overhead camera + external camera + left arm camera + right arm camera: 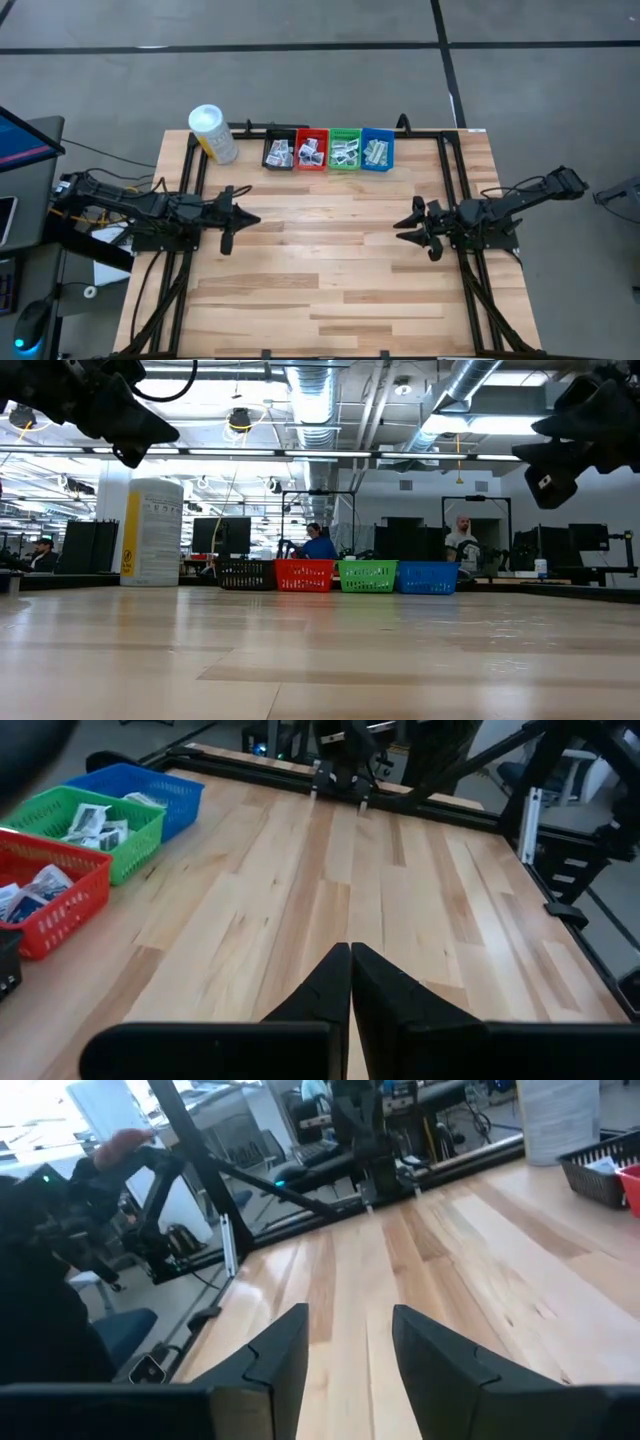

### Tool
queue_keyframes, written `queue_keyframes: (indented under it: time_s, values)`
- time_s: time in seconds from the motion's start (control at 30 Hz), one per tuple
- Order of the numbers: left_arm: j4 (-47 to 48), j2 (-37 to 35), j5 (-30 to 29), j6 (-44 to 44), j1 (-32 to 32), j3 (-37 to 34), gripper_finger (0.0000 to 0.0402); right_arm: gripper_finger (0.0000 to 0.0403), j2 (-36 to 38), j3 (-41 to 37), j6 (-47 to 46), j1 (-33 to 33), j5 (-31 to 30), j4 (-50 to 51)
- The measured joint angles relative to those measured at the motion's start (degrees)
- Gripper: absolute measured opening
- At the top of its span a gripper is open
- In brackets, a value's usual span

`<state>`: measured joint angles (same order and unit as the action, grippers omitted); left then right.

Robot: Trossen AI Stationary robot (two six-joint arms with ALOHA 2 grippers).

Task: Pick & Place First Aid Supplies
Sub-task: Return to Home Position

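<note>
while both arms hang free, the packets lie in the bins

though two dark arms reach over the wooden table (330,275), neither of them holds anything. the left gripper (252,221) hovers above the left part of the boards and points toward the middle. its two fingers (320,985) are pressed together, with no gap and nothing between them. the right gripper (404,223) hovers opposite, above the right part, well apart from the left one and pointing back at it. its fingers (285,1345) are spread, and bare wood shows between them.

the first aid packets (345,153) are at the far edge of the table, well apart from both grippers. they lie inside four small bins that stand in one row, side by side: the black bin (246,575), then the red bin (305,576), the green bin (367,576) and the blue bin (428,577). from above, white packets show in each of the four. just beside the black bin, at the outer end of the row, a white bottle (152,532) with a white cap stands upright. beyond the table, a person (320,547) in a blue top is in the room.
</note>
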<state>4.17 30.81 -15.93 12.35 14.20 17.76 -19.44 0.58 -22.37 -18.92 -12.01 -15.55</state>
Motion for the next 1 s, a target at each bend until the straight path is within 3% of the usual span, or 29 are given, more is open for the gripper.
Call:
queue_keyframes:
  time_s: [0.17, 0.53, 0.77, 1.0]
  values:
    - [-1.35, -4.42, -1.23, -0.08, 1.2, -2.04, 0.0013, 0.0139, -0.02, 0.0, -0.04, 0.0, 0.0, 0.38]
    - [-5.13, -23.99, -1.59, -0.09, 1.18, -16.48, 0.0013, 0.0144, -0.04, 0.0, -0.17, 0.0, 0.0, 0.31]
    - [-10.49, -30.71, -1.19, -0.01, 1.16, -17.46, 0.0013, 0.0139, -0.03, 0.0, -0.16, 0.0, -0.01, 0.31]
    - [-14.54, -30.73, -0.97, -0.05, 1.07, -17.44, 0.0013, 0.0139, 0.0, 0.0, -0.15, 0.0, -0.02, 0.2]
